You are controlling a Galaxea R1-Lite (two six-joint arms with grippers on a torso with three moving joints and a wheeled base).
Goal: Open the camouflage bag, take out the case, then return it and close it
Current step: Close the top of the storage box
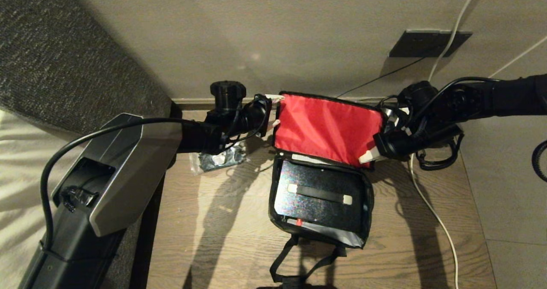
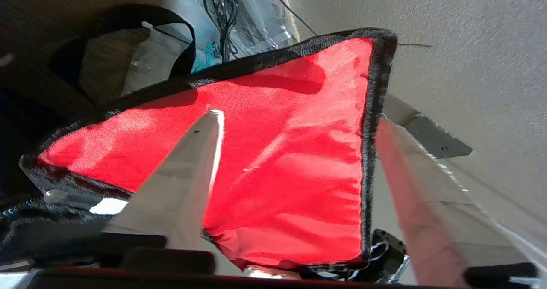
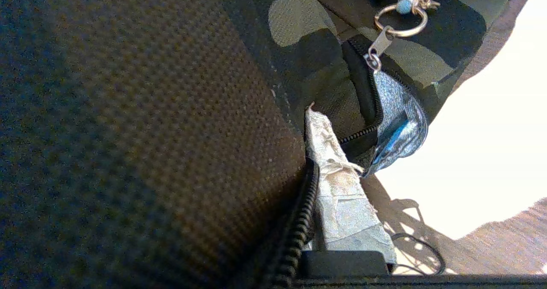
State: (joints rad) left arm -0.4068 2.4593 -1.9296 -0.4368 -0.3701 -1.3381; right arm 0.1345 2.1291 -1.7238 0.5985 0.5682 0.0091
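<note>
a: starting on the left, what's the left gripper doing?

b: it sits at the far left corner of the camouflage bag, by the edge of the raised red-lined flap. its fingers are spread apart. in the left wrist view the flap's black-trimmed edge passes between them, one finger in front of the red lining, the other beyond the edge. i see no clamping there.

a: anything under that arm?

b: a clear plastic packet of black items lies on the wooden table, just left of the bag.

a: and the bag itself?

b: it lies in the middle of the table, open, flap standing up toward the wall. the case lies flat inside, black and speckled, its strap handle with pale ends facing up and a small red latch at the near edge. the bag's black strap trails toward the near side.

a: the right side?

b: the right gripper is at the flap's lower right corner, fingers together, pinching the fabric. its wrist view shows a taped finger against the zipper and camouflage cloth, a ring pull nearby. a white cable runs down the table on the right.
</note>
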